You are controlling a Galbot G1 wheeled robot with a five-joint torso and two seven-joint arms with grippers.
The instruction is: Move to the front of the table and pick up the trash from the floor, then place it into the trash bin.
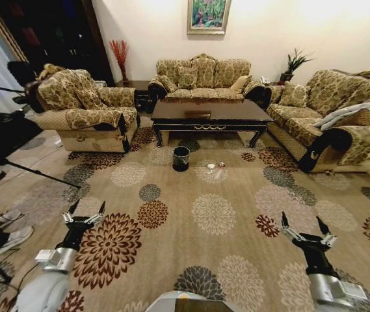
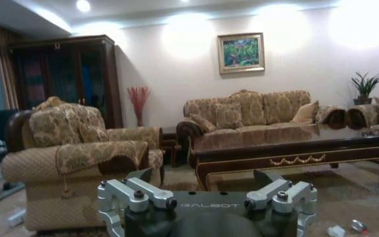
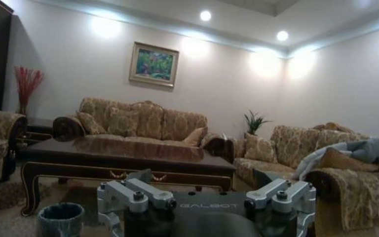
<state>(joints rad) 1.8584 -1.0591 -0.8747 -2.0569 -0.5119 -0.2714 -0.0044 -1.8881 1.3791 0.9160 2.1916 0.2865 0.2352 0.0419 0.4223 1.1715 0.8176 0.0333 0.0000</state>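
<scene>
The dark brown table (image 1: 211, 112) stands far ahead in the middle of the sofas. On the flower-patterned floor (image 1: 214, 211) in front of it sits the small black trash bin (image 1: 181, 158). A few tiny trash scraps (image 1: 215, 169) lie just to the bin's right. My left gripper (image 1: 87, 207) and right gripper (image 1: 302, 218) hover low over the carpet at the near edge, both open and holding nothing, well short of the trash. From the left wrist I see the table (image 2: 295, 148) and trash bits (image 2: 337, 230). From the right wrist I see the bin (image 3: 59, 219) and the table (image 3: 124, 158).
An armchair (image 1: 87, 110) stands at the left, a sofa (image 1: 201, 78) behind the table and another sofa (image 1: 341, 117) at the right. Camera tripods and dark gear (image 1: 2, 140) crowd the left edge. Wide open carpet lies between me and the bin.
</scene>
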